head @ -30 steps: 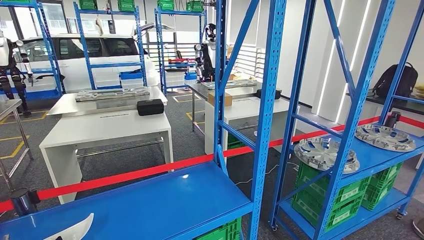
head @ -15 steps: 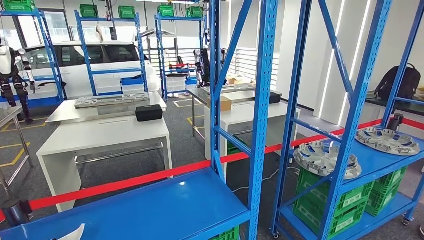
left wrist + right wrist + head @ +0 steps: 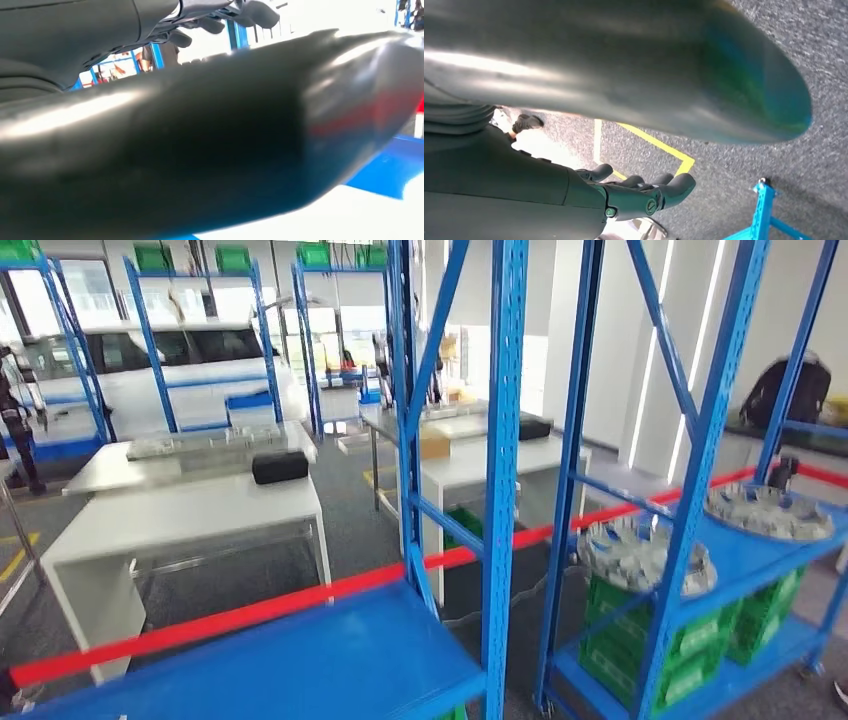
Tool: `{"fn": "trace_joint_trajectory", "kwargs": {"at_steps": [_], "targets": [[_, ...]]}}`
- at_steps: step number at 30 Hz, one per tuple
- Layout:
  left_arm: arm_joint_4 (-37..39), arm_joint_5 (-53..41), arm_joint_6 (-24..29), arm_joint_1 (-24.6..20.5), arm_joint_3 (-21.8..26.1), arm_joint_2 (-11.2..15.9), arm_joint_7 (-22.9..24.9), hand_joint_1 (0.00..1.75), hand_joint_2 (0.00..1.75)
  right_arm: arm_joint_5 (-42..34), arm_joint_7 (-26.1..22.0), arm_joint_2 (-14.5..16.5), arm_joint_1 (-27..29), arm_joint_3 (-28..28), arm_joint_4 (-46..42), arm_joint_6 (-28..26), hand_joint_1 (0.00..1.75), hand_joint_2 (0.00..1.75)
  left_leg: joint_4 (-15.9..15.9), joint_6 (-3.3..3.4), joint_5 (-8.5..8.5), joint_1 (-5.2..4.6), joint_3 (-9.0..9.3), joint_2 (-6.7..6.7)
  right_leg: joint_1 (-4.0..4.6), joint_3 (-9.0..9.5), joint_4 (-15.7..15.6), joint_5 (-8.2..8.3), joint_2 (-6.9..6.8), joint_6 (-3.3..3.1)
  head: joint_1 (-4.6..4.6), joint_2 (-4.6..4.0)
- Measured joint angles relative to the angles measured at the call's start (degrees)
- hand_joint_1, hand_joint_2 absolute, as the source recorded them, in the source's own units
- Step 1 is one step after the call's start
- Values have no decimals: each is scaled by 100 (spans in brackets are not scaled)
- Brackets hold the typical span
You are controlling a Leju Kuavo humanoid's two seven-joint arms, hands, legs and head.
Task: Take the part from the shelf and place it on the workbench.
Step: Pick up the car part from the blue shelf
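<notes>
The blue shelf (image 3: 300,660) is filling the near part of the head view. Beyond its far edge and a red barrier tape (image 3: 250,605), the white workbench (image 3: 190,515) is standing well apart. That view is blurring, but I judge the carrying step to be still to come: the part is still lying on the shelf. The next move is calling for a reach to the part on the shelf, then a hold on it.

The wrist views are showing what the head view is not. The white part is lying on the shelf below the left hand, whose own thumb is the long glossy curved body close to the camera; the fingers (image 3: 260,12) are reaching past its far side. In the right wrist view no part is showing beside the right hand (image 3: 549,195), whose fingers (image 3: 674,187) are curling loosely together. Neither hand is clasping the part yet.
</notes>
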Motion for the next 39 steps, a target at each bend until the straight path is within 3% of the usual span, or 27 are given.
{"fn": "trace_joint_trajectory", "kwargs": {"at_steps": [2,5,6,11,19,29,39], "targets": [[2,-1,7,17,0,-4,0,0,0,-1,1,6,0,-1,0,1,0,0,-140,9,-22,-26,72,-9,-6,7,-18,-24,2,51,0,-1],[2,-1,12,46,0,-10,2,0,0,0,0,4,-1,-3,0,-1,0,0,-201,-103,40,-12,123,-29,4,51,-63,-33,-15,26,17,1],[3,-1,12,52,0,-13,1,0,0,1,0,3,-5,-3,0,-1,0,0,-205,-110,28,-13,126,-33,2,69,-96,-30,-23,17,23,1],[5,-1,13,86,0,-27,1,0,0,-1,0,-5,-11,-17,0,-1,0,0,-204,-46,-5,-16,134,-36,3,128,-182,-24,-34,64,44,0],[5,-1,13,97,0,-27,1,0,0,-1,0,-5,-10,-40,0,-1,0,0,-201,-11,-1,-18,138,-36,0,146,-212,-5,-34,134,45,0],[5,-3,58,191,0,-51,26,0,0,-1,-2,-5,-7,-90,0,-10,0,0,-205,-2,7,-17,153,-33,4,155,-211,-1,-33,141,38,0],[4,16,485,371,80,-67,-173,0,0,-2,-51,-5,-6,-132,0,-27,0,0,-206,-1,7,-17,153,-33,3,156,-211,-2,-33,141,38,0]]}}
